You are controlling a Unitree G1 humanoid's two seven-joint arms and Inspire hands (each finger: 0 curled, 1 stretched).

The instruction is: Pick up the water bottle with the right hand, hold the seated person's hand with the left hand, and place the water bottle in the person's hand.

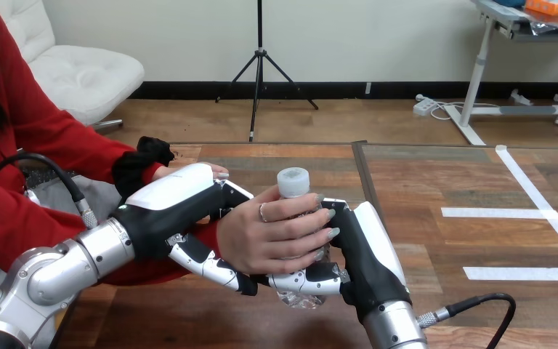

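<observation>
Right arm point(396, 327): silver forearm entering at the bottom edge, right of centre, rising to the right hand point(367, 247).

Right hand: back shell turned up and to the right. One finger point(298, 281) is curled across the lower body of the water bottle point(304, 297) and the thumb side sits against the bottle's right flank. It is closed in a grip on the bottle.

Water bottle: clear plastic with a white cap point(293, 182), upright and raised off the wooden table point(436, 174) at mid-view. Its middle is covered by hands; the cap shows above them and the base below.

Person's hand point(272, 236): wrapped round the middle of the bottle with its back toward the camera. The fingertips reach the right hand's black palm, so the person's hand and the right hand are both on the bottle.

Left arm point(65, 265): silver forearm coming in from the lower left.

Left hand point(178, 200): white shell uppermost, just left of the person's hand. One digit point(211, 263) curls beneath the person's hand and wrist. The other fingers pass behind that hand and are mostly hidden, so it appears clasped on the person's hand.

Person's other hand point(218, 172): a fingertip showing just beyond the left hand's shell.

White tape lines point(545, 214): on the table at the right, well apart from the hands.
</observation>
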